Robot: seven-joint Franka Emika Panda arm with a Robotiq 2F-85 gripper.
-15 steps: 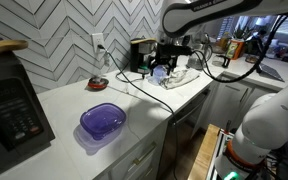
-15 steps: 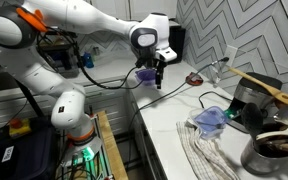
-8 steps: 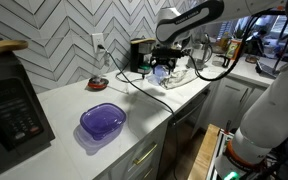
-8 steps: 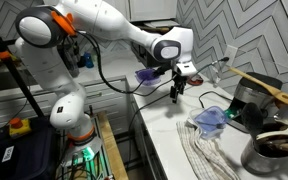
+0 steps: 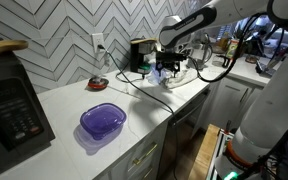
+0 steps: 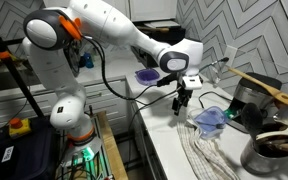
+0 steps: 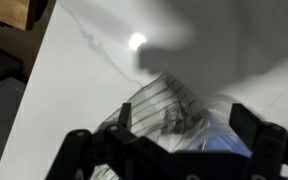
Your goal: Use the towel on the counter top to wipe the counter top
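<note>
A white towel with thin dark stripes (image 6: 210, 152) lies crumpled on the white counter top (image 6: 162, 130). In the wrist view the towel (image 7: 156, 104) lies right below my gripper (image 7: 164, 140). My gripper (image 6: 182, 103) is open and empty, and hovers just above the counter at the towel's near edge. In an exterior view it (image 5: 165, 68) hangs over the towel (image 5: 182, 74) at the far end of the counter. Its two black fingers stand apart on either side of the towel's folds.
A bluish translucent object (image 6: 211, 118) rests on the towel beside the gripper. A purple bowl (image 5: 103, 121) sits on the counter. A small red dish (image 5: 98, 84) and a black appliance (image 5: 141, 53) (image 6: 256, 97) stand by the tiled wall. A pot with a wooden spoon stands nearby.
The arm has moved along the counter away from the purple bowl toward the towel and come lower. The gripper stays open.
</note>
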